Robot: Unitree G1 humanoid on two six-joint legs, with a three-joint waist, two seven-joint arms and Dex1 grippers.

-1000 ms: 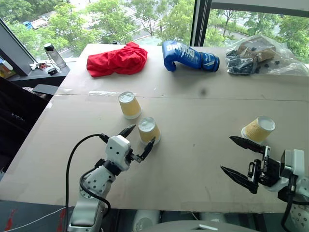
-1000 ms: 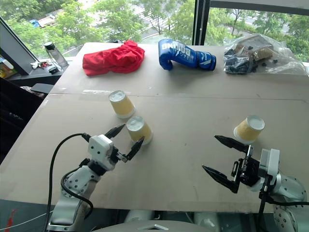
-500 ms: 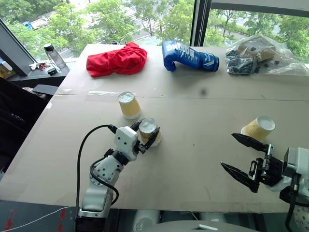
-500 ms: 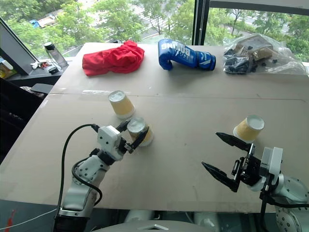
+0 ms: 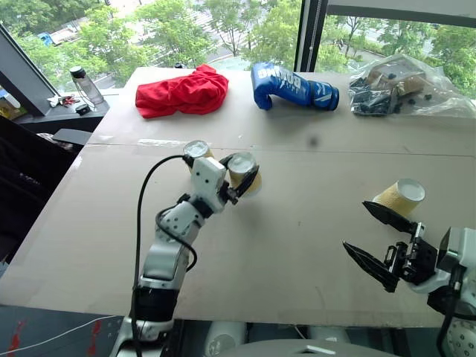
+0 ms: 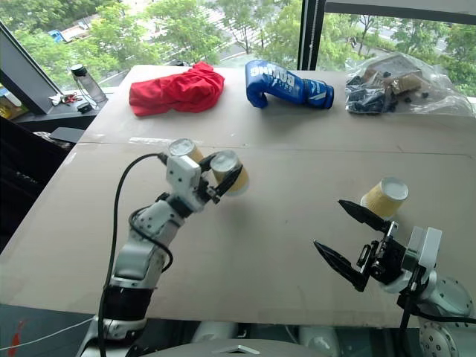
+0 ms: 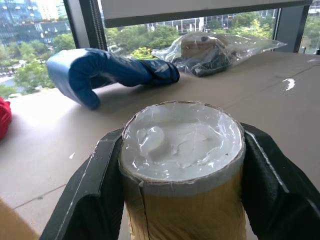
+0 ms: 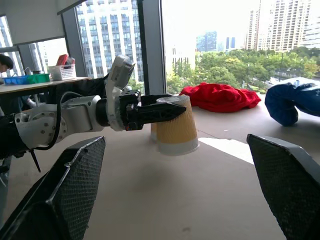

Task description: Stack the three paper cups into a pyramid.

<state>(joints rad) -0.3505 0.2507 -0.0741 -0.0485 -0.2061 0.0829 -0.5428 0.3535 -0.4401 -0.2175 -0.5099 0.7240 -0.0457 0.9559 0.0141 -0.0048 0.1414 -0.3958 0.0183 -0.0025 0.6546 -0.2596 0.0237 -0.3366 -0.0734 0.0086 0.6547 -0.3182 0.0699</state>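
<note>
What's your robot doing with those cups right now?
Left gripper shut on one cup, lifted. Right gripper open beside third cup. Second cup behind left gripper.

Bare table [image 5: 297, 223] between both claws

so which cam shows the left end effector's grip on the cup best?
Left wrist view: both fingers press the sides of the cup, upside down. Right wrist view shows it side-on, lifted off the table. Eye views show the left end effector from above.
</note>
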